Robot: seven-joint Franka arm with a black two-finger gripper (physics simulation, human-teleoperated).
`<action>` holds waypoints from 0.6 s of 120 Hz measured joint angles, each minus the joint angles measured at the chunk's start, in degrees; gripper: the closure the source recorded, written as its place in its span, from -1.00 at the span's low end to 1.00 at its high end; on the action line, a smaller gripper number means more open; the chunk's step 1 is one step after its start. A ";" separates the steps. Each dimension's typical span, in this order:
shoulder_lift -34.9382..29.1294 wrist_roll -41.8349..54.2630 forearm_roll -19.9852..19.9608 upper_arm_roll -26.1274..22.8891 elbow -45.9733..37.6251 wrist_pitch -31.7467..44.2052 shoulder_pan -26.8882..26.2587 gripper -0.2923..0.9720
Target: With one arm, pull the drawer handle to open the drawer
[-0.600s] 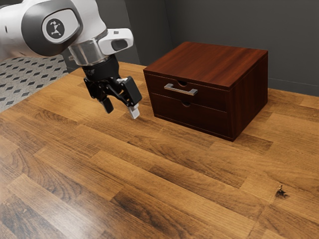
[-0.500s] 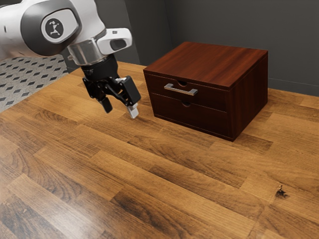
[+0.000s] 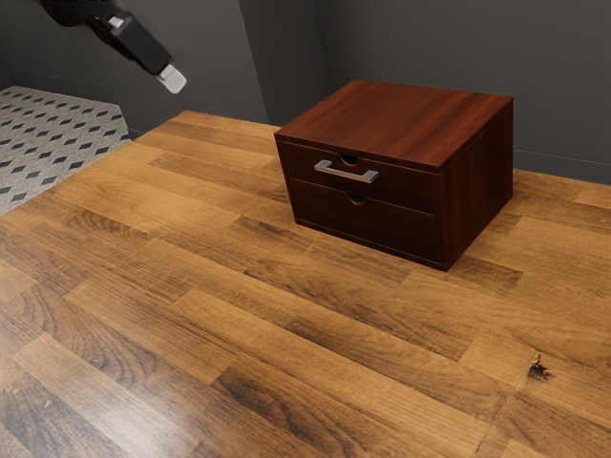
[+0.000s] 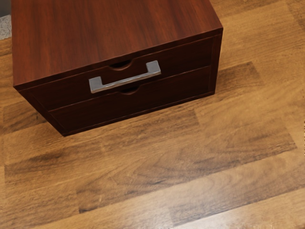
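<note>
A dark red-brown wooden cabinet (image 3: 401, 119) with two drawers stands on the wooden table at the exterior view's right. The upper drawer (image 3: 368, 176) carries a silver bar handle (image 3: 346, 172); both drawer fronts sit flush with the cabinet. My gripper (image 3: 143, 48) hangs high at the exterior view's upper left corner, far from the handle and well above the table. From the wrist view I look down on the cabinet (image 4: 105, 33) and its handle (image 4: 125, 82), with nothing between them and my hand.
The wooden table (image 3: 239, 315) stretches wide in front of the cabinet. A small dark speck (image 3: 539, 368) lies near the exterior view's lower right. Grey patterned floor (image 3: 48, 134) and a dark wall (image 3: 286, 48) lie behind.
My arm has risen and drawn back from just above the table beside the cabinet to the upper left corner. The drawers have not moved.
</note>
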 joint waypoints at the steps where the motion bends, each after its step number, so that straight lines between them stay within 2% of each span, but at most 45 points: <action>1: -0.02 0.80 -0.13 0.02 -0.03 -0.09 0.09 -0.54; 19: 1.94 13.16 -1.39 -0.04 -0.45 -1.38 0.45 -0.54; 34: 6.49 21.54 0.17 -0.09 -0.62 -0.71 -0.26 -0.53; 49: 7.31 30.00 0.54 -0.16 -4.40 4.32 -0.46 -0.53; 72: 9.39 41.51 -1.53 0.06 -10.90 14.76 -0.11 -0.53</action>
